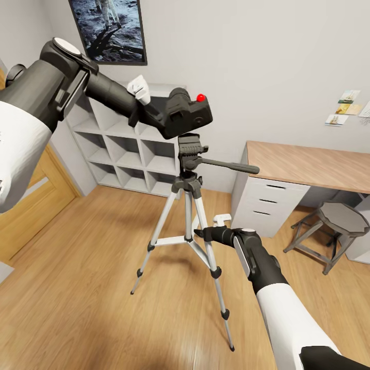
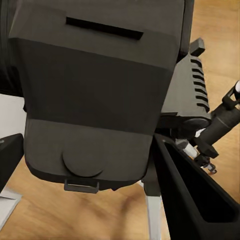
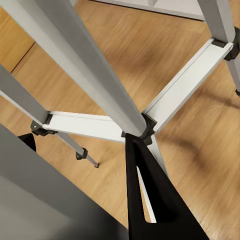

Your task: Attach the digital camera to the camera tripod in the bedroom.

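Oak door (image 1: 23, 205) at far left edge of head view, partly behind L arm. Grey cube shelves (image 1: 128, 149) stand against back wall under astronaut poster (image 1: 110, 28).

L gripper (image 1: 169, 115) raised at shelf height, closed on digital camera (image 1: 187, 115). Camera is black, boxy, red button up, tilted a bit. It sits just above the dark grey head of the camera tripod (image 1: 189, 205); can't tell if touching or seated. L wrist view: camera body (image 2: 95, 95) fills most of pic, one dark finger (image 2: 195, 200) alongside it, ribbed tripod head (image 2: 192, 92) right behind camera's edge, R arm and gripper beyond.

Tripod upright on light wood plank floor (image 1: 92, 288), approx. centre of room, 3 silver legs spread, black joints + feet. Pan handle (image 1: 228, 166) points toward the desk side.

R gripper (image 1: 205, 234) low, at the tripod's near leg, level w/ the centre brace. R wrist view: dark fingertip (image 3: 150, 200) lies against black brace hub (image 3: 142, 131); silver leg (image 3: 80, 65) runs between the two fingers; other finger's tip peeks out behind that leg, the blurred grey mass at pic corner. Whether the gripper is pinching the leg or just around it: can't tell.

Right of tripod: wood-top desk (image 1: 308, 164) w/ white drawer unit, grey stool (image 1: 334, 226) beside it. Small cards (image 1: 347, 108) pinned on wall above desk.
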Controlling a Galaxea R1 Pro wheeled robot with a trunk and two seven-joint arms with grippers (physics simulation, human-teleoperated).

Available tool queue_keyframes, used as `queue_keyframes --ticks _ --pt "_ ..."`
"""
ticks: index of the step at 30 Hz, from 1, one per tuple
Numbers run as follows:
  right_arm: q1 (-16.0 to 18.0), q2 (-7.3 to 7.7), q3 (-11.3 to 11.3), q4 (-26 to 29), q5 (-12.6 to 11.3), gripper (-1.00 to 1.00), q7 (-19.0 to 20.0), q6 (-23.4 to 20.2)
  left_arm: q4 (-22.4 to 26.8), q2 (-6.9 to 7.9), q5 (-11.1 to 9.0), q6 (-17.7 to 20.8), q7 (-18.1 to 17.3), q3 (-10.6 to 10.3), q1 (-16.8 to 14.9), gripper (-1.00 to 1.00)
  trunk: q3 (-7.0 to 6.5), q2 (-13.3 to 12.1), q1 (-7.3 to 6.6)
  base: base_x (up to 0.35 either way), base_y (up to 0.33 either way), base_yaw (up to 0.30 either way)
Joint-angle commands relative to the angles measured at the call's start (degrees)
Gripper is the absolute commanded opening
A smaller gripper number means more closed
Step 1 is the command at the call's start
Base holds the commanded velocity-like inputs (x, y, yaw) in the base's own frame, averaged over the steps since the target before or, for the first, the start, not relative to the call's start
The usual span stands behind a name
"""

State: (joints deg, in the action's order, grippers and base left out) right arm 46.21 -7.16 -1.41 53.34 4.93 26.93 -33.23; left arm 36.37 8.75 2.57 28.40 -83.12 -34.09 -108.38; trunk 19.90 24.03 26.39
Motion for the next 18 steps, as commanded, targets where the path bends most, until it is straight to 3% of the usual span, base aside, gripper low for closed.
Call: queue_keyframes --ticks 1,2,3,10,18 --pt "0.02 -0.05 -0.18 0.01 1.05 -1.0 0.49 -0.32 0.18 -0.61 0.25 1.0 0.01 -0.11 -0.08 -1.0 0.11 0.08 0.04 0.0 0.0 0.0" --pt "0.02 -0.05 -0.18 0.01 1.07 -1.0 0.49 -0.34 0.15 -0.85 0.32 1.29 0.18 -0.12 -0.08 -1.0 0.11 0.08 0.04 0.0 0.0 0.0" --pt "0.02 -0.05 -0.18 -0.05 1.05 -1.0 0.59 -0.26 0.14 -1.78 7.77 9.6 1.34 -0.1 -0.46 -1.0 0.11 0.08 0.04 0.0 0.0 0.0" --pt "0.02 -0.05 -0.18 -0.07 1.0 -1.0 0.66 -0.25 0.16 -2.0 8.75 10.84 1.48 -0.03 -3.17 -1.0 0.11 0.08 0.04 0.0 0.0 0.0" --pt "0.02 -0.05 -0.18 -0.08 1.01 -1.0 0.62 -0.25 0.14 -3.63 9.02 11.2 1.54 -0.09 -5.68 -1.0 0.11 0.08 0.04 0.0 0.0 0.0"
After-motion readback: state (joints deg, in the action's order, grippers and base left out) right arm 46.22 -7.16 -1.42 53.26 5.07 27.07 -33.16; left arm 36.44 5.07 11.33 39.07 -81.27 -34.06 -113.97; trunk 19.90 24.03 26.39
